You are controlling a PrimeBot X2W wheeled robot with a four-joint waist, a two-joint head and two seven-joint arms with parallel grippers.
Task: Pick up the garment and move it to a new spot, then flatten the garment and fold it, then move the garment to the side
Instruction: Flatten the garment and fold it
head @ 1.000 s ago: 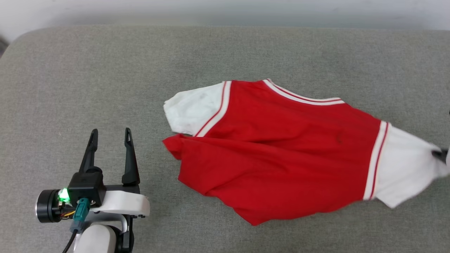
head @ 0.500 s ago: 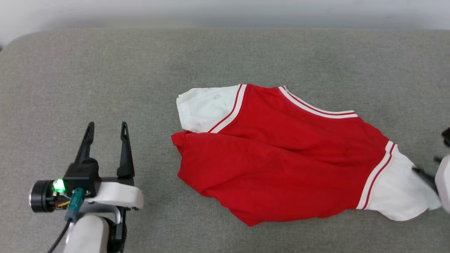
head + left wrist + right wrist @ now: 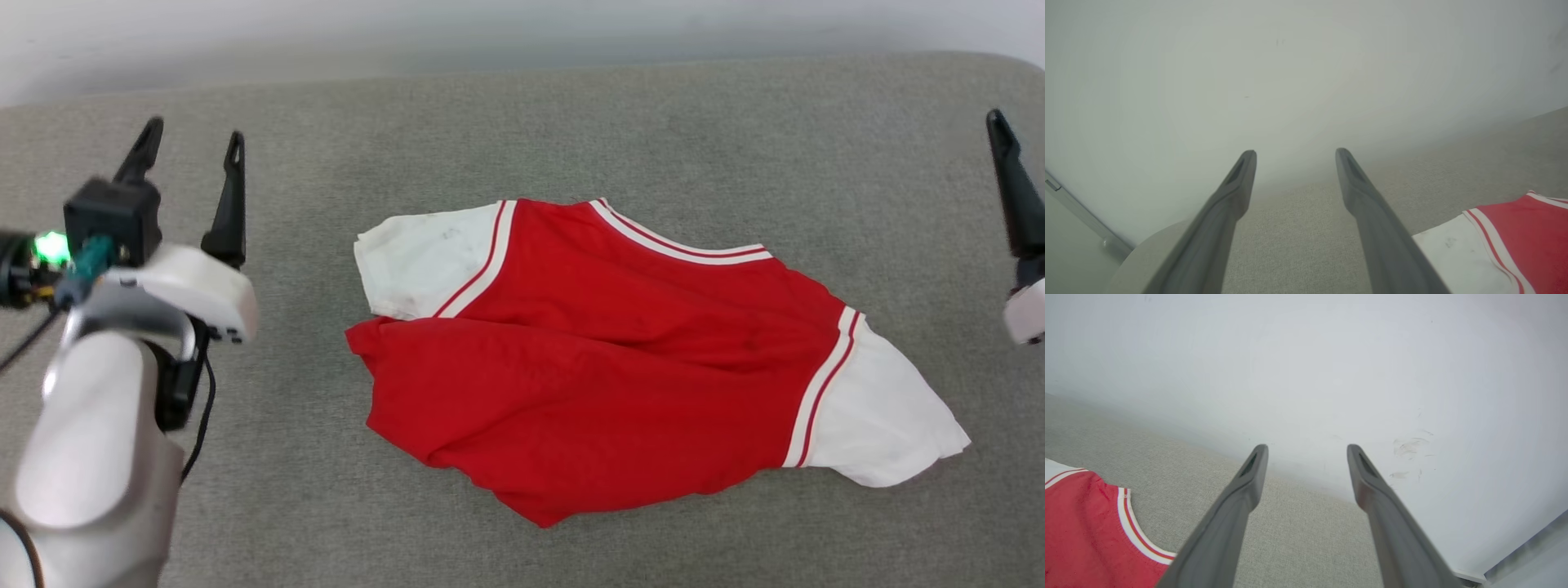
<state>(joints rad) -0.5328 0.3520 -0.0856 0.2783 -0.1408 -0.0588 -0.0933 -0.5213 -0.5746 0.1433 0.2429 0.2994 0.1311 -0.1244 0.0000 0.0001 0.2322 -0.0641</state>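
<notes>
The garment (image 3: 604, 359), a red T-shirt with white sleeves and striped trim, lies loosely spread and creased on the grey cushioned surface (image 3: 522, 122). Nothing holds it. My left gripper (image 3: 193, 135) hovers open and empty to the left of its white sleeve (image 3: 416, 261). In the left wrist view the left gripper (image 3: 1295, 152) points at the wall, with that sleeve (image 3: 1457, 253) at the lower right. At the right edge of the head view, one finger (image 3: 1012, 192) of my right gripper stands above and right of the other sleeve (image 3: 882, 416). My right gripper (image 3: 1307, 448) is open and empty, the garment (image 3: 1081, 526) at its lower left.
A pale wall (image 3: 522, 28) runs along the far edge of the surface. The surface's rounded corners show at the back left (image 3: 1139, 253) and back right (image 3: 1012, 65). Bare grey fabric surrounds the garment on all sides.
My right gripper has opened, let go of the white sleeve and lifted away to the far right. The left arm has risen and moved forward. The head camera has shifted too.
</notes>
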